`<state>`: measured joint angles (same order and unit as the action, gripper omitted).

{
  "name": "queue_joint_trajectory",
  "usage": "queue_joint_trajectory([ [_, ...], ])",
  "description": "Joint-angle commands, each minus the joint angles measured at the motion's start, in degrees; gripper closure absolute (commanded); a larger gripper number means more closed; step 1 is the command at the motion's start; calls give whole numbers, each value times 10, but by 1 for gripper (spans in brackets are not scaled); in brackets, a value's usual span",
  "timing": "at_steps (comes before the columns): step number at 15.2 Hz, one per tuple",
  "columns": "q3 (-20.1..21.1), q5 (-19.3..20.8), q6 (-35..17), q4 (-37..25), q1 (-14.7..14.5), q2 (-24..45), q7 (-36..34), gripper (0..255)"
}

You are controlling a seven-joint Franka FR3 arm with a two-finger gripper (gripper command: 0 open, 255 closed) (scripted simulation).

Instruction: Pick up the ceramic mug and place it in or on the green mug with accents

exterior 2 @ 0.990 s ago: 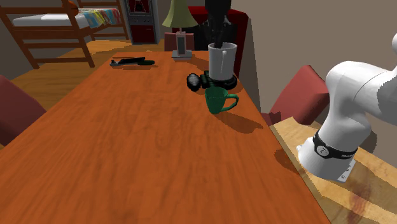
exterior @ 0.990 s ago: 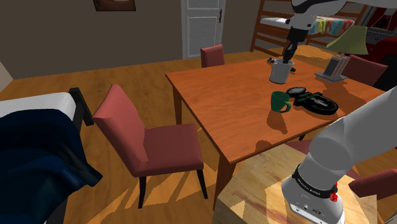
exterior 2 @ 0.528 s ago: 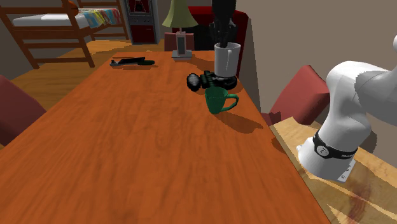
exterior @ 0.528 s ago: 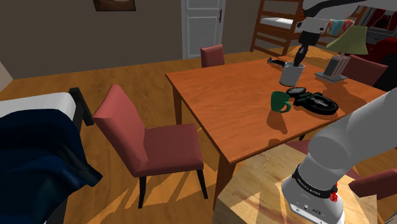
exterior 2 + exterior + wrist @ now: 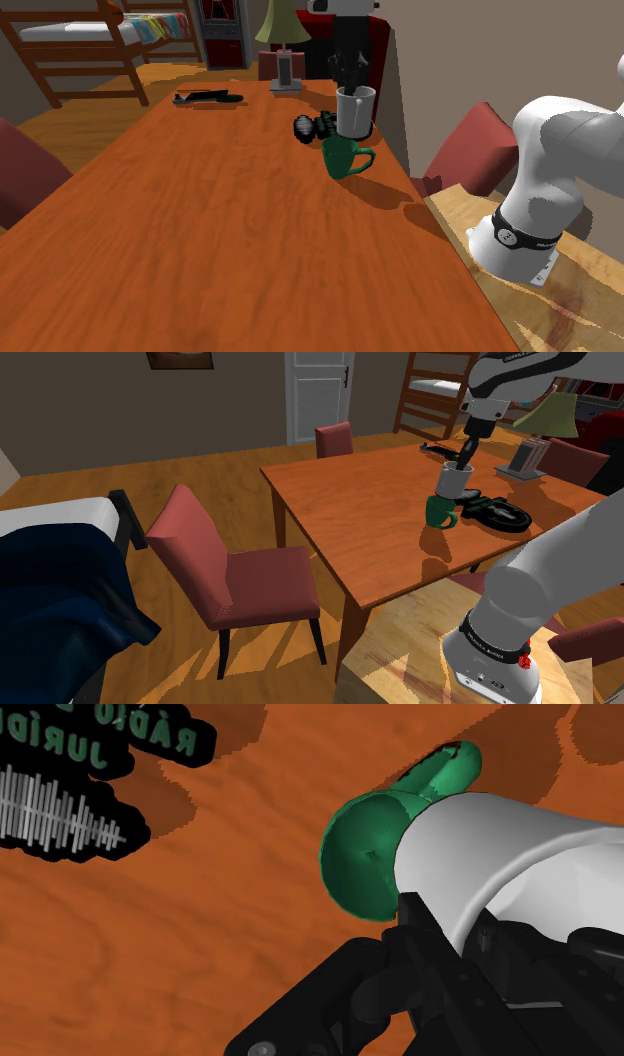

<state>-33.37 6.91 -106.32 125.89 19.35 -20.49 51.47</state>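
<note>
My claw [image 5: 462, 460] grips the white mug [image 5: 453, 480] by its rim, just above the green mug [image 5: 438, 512]. A black plaque [image 5: 70, 779] nearby reads partly "JUR".

Tool [image 5: 464, 454] tips go down into the white mug [image 5: 453, 480] and its wall hides them; same in the second exterior view. The mug's base overlaps the green mug [image 5: 439, 513] rim, so touching or apart: cannot tell. In the wrist view the white mug is cut by the picture's edge, covers part of the green mug's mouth, and the tool body hides its near end. Black lettered flat thing [image 5: 90, 754] is cut at the edge, lettering incomplete. Arm's upper links are cut by the shoulder view's top edge. Lamp [image 5: 281, 25] top is cropped.
</note>
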Motion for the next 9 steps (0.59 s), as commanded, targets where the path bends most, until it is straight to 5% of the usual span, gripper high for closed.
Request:
queue_joint_trajectory([
  [1,-3,0,-16,13,0,3,2,255],
  [9,-12,-2,-65,50,0,16,8,255],
])
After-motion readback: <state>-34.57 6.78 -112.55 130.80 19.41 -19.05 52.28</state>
